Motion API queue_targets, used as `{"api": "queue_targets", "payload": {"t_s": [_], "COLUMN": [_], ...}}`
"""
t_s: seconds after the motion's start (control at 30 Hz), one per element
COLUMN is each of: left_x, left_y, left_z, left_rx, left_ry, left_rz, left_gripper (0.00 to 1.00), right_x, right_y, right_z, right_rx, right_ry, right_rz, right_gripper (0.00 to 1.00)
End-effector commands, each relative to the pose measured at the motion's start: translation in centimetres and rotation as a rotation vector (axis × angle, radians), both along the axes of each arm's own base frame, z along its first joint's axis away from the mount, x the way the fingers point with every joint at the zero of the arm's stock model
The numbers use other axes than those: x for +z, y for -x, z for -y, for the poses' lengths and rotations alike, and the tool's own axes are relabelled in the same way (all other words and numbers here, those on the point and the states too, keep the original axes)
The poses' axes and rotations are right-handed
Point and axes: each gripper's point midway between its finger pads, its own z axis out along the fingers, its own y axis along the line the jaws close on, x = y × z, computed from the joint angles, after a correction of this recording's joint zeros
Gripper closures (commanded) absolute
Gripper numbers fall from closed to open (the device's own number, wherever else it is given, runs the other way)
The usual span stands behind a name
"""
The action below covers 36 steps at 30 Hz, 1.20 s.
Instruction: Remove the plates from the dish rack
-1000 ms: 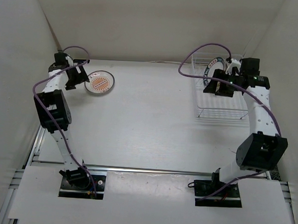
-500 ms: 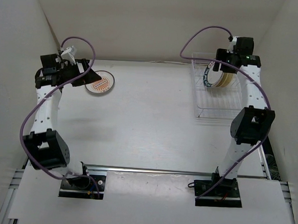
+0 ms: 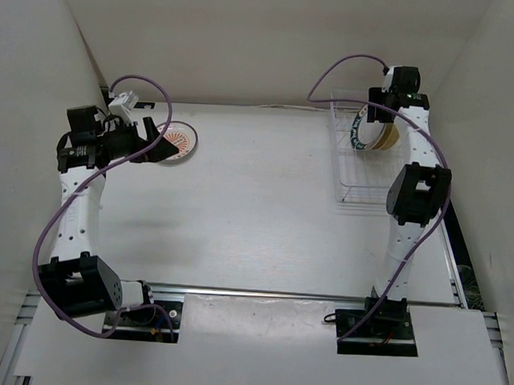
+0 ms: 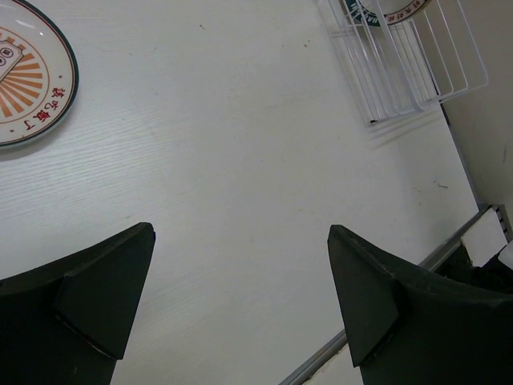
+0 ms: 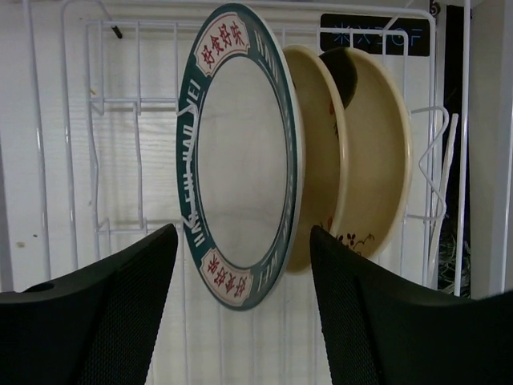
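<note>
The white wire dish rack [image 3: 366, 179] stands at the far right and holds three upright plates. Nearest is a white plate with a dark green rim [image 5: 240, 152]; behind it stand two cream plates [image 5: 377, 152]. My right gripper [image 5: 243, 231] hangs open just above them, fingers either side of the green-rimmed plate's edge without touching. From above, that gripper [image 3: 384, 113] is over the rack's far end. A white plate with an orange pattern [image 3: 184, 141] lies flat on the table at far left. My left gripper [image 3: 163, 140] hovers open and empty beside it.
White walls close in on the left, back and right. In the left wrist view the orange plate [image 4: 24, 72] is at top left and the rack [image 4: 417, 64] at top right, bare table between. A metal rail [image 3: 260, 293] runs along the near edge.
The right arm has moved down and over the rack's far end, looking down on the plates. The left arm has risen and drawn back from the orange plate, which stays on the table.
</note>
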Motion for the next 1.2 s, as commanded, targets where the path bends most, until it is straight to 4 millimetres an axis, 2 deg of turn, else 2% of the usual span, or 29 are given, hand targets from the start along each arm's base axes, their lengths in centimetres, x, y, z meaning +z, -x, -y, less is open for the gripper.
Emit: {"api": "queue_targets", "payload": {"t_s": [0.0, 0.03, 0.1, 0.2, 0.23, 0.37, 0.6, 0.7, 0.73, 0.87, 0.93, 0.97, 1.1, 1.13, 1.17], "left_x": [0.5, 0.4, 0.4, 0.3, 0.0, -0.4, -0.8, -1.2, -0.9, -0.9, -1.2, -1.1, -1.0, -1.0, -1.0], "left_y": [0.6, 0.3, 0.1, 0.0, -0.1, 0.0, 0.3, 0.7, 0.8, 1.1, 1.2, 1.3, 1.1, 1.1, 1.2], "left_z": [0.6, 0.6, 0.5, 0.6, 0.6, 0.6, 0.7, 0.9, 0.9, 1.0, 1.0, 1.1, 1.1, 1.1, 1.1], "left_rx": [-0.060, -0.060, -0.060, -0.064, -0.064, -0.064, -0.064, -0.071, -0.071, -0.071, -0.071, -0.078, -0.075, -0.075, -0.071], "left_ry": [0.004, 0.006, 0.006, 0.020, 0.023, 0.025, 0.028, 0.036, 0.033, 0.033, 0.035, 0.041, 0.045, 0.045, 0.051], "left_rz": [0.027, 0.023, 0.022, 0.008, 0.000, -0.011, -0.020, -0.029, -0.018, -0.017, -0.026, -0.024, -0.021, -0.021, -0.027], "left_gripper": [0.00, 0.00, 0.00, 0.00, 0.00, 0.00, 0.00, 0.00, 0.00, 0.00, 0.00, 0.00, 0.00, 0.00, 0.00], "right_x": [2.7, 2.2, 2.5, 2.0, 2.0, 2.6, 6.1, 7.7, 7.9, 10.3, 10.4, 11.7, 12.4, 13.4, 13.6], "right_y": [-2.2, -2.4, -2.9, -3.0, -3.0, -2.9, -2.4, -2.2, -2.3, -1.1, -0.5, -0.2, 0.9, 1.2, 1.5], "right_z": [0.7, 0.7, 0.9, 0.3, 0.3, 0.1, -0.4, 0.4, 0.2, 0.5, 0.9, 1.0, 1.3, 1.3, 1.3], "right_rx": [-0.006, -0.006, -0.013, -0.004, -0.004, -0.016, -0.052, -0.116, -0.122, -0.155, -0.173, -0.184, -0.187, -0.189, -0.189], "right_ry": [0.038, 0.038, 0.044, 0.043, 0.043, 0.049, 0.096, 0.147, 0.156, 0.179, 0.193, 0.195, 0.210, 0.207, 0.207], "right_rz": [0.103, 0.097, 0.117, 0.108, 0.108, 0.117, 0.181, 0.214, 0.224, 0.259, 0.251, 0.279, 0.277, 0.295, 0.295], "right_gripper": [0.31, 0.35, 0.41, 0.68, 0.81, 1.00, 1.00, 1.00, 1.00, 1.00, 1.00, 1.00, 1.00, 1.00, 1.00]}}
